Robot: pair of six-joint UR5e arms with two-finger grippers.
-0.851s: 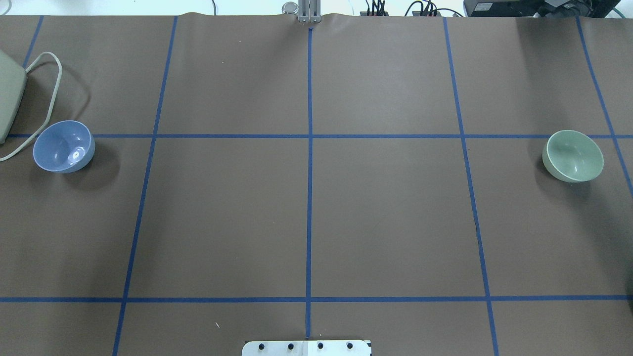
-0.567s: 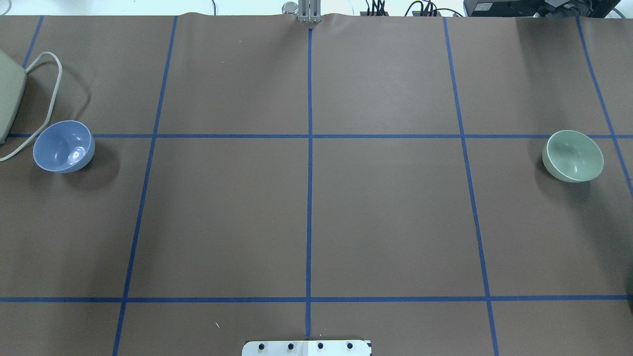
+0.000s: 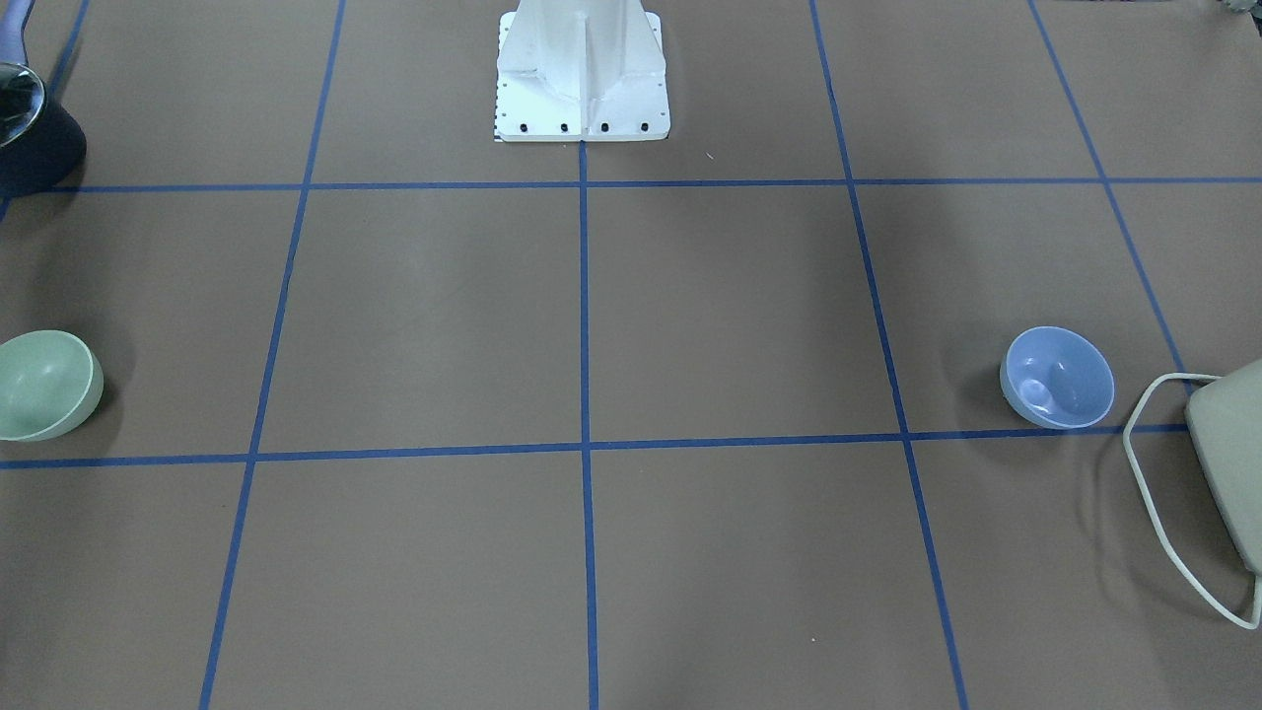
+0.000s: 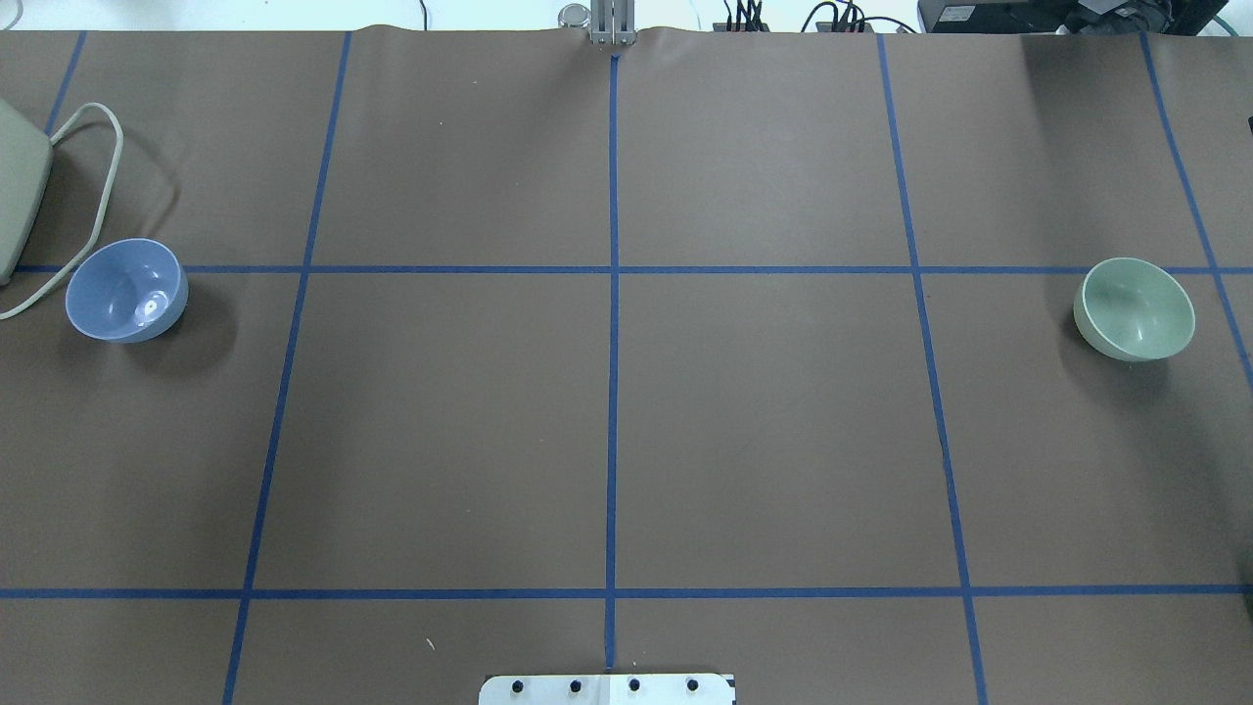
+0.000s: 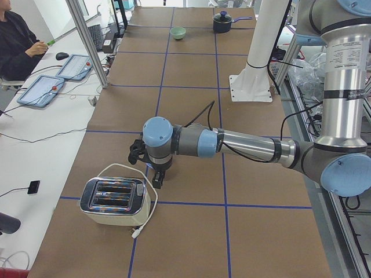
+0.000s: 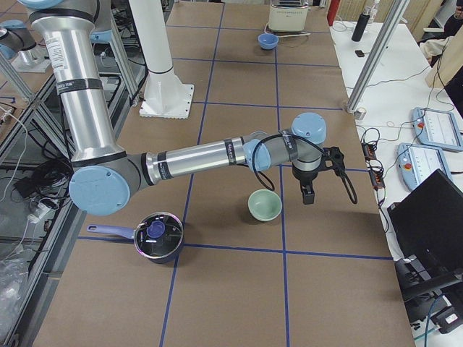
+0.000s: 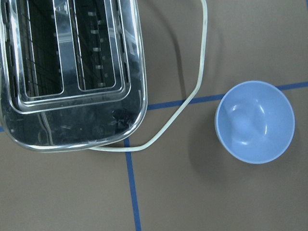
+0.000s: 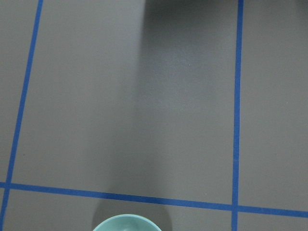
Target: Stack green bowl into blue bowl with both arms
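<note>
- Closest to the robot: white pedestal base (image 3: 582,69) on the brown surface (image 4: 607,431). A dark pot (image 6: 155,237) sits on the robot's right, nearer the robot than the bowls are.
- Middle row, robot's right: green bowl (image 4: 1134,308) sits mouth-up on the surface near the end.
- Right hand (image 6: 307,189) hangs near the green bowl and clear of it. Only the side camera shows it, so I cannot tell whether it is spread or pressed together. Its wrist view catches just a sliver of green rim at the bottom edge, so the hand is not centred over the bowl.
- Middle row, robot's left: blue bowl (image 4: 126,290) sits mouth-up, well apart from the green one.
- Left hand (image 5: 155,176) hangs high beside the toaster (image 5: 114,201); again I cannot tell its state. Its wrist view has the blue bowl off to one side.
- Just beyond the blue bowl: the toaster's cord (image 7: 192,91) loops close by the bowl.

Judgement:
- This is the approach step, and neither bowl is gripped.
- Centre each hand over one wall of its bowl before descending.
- Put one finger inside the rim and one outside.
- Pinch gently, since smooth round walls are likely to slip or tip.
- Take the blue bowl on the side away from the cord.
- Bring the green bowl in level from above.
</note>
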